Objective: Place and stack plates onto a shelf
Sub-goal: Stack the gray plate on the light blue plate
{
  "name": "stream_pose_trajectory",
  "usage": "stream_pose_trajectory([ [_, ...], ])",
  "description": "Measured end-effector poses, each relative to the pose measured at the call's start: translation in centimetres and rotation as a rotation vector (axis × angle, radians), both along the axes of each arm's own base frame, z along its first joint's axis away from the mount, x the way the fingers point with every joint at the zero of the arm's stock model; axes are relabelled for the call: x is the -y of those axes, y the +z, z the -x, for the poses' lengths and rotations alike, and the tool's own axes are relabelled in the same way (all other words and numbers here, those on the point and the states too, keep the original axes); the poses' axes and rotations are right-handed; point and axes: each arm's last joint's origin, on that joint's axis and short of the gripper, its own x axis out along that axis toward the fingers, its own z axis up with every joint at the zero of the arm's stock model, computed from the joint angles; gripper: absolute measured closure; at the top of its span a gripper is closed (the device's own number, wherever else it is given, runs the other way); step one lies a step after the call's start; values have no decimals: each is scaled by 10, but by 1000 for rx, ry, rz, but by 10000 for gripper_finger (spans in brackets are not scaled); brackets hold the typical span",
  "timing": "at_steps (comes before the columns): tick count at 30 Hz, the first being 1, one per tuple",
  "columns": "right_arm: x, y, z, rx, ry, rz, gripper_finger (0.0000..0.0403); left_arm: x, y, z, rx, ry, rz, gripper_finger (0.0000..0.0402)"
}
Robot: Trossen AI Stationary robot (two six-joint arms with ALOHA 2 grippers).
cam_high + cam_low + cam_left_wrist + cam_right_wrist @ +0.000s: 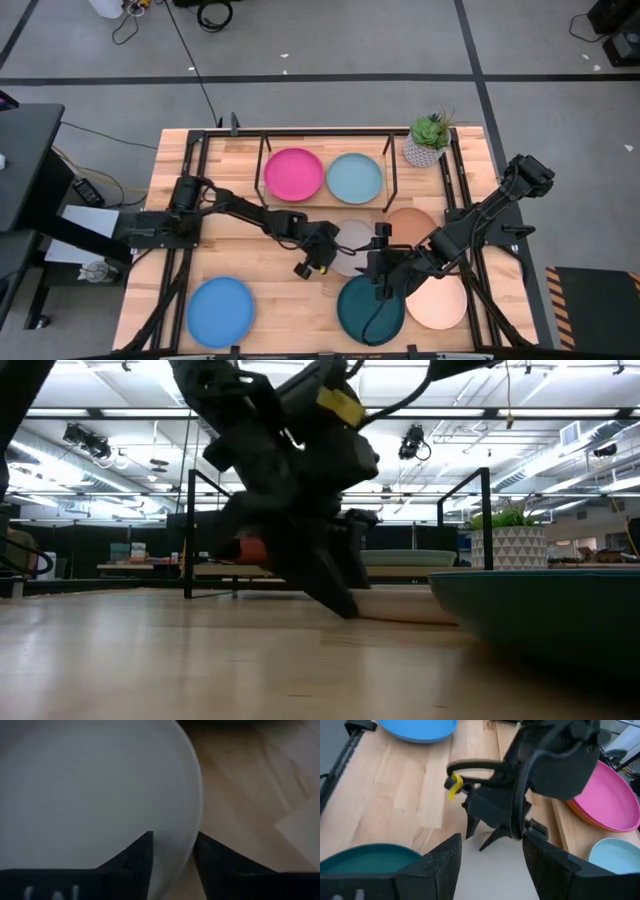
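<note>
The light grey plate lies at the table's middle. My left gripper is closing on its left rim. My right gripper is open at the plate's near right side, and in its wrist view its fingers stand on either side of the grey plate; I cannot tell whether they touch it. The magenta plate lies on an orange one beside the pale aqua plate on the shelf. The terracotta, dark teal, cream-peach and blue plates lie on the table. My left gripper has the grey plate's rim between its two fingers, one finger over the plate's inside and one outside it. The fingers come slanting down from the table's left. One fingertip reaches the tabletop.
A potted plant stands at the far right, beside the shelf. Black rails run along the table's left and right sides. The dark teal plate lies close beside my right gripper. Bare wood shows at the middle left.
</note>
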Motion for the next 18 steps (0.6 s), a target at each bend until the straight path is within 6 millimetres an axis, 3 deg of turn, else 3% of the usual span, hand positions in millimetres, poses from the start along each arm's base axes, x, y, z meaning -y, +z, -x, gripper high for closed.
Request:
stream_pose_trajectory([
  [7, 0, 0, 0, -1, 2, 5, 186, -1, 6, 3, -25, -15, -33, 382],
  [12, 0, -1, 0, -6, -3, 3, 186, 2, 30, 5, -134, 31, 28, 383],
  [18, -3, -2, 5, -21, -10, -14, 186, 4, 79, 15, -173, 4, 105, 386],
])
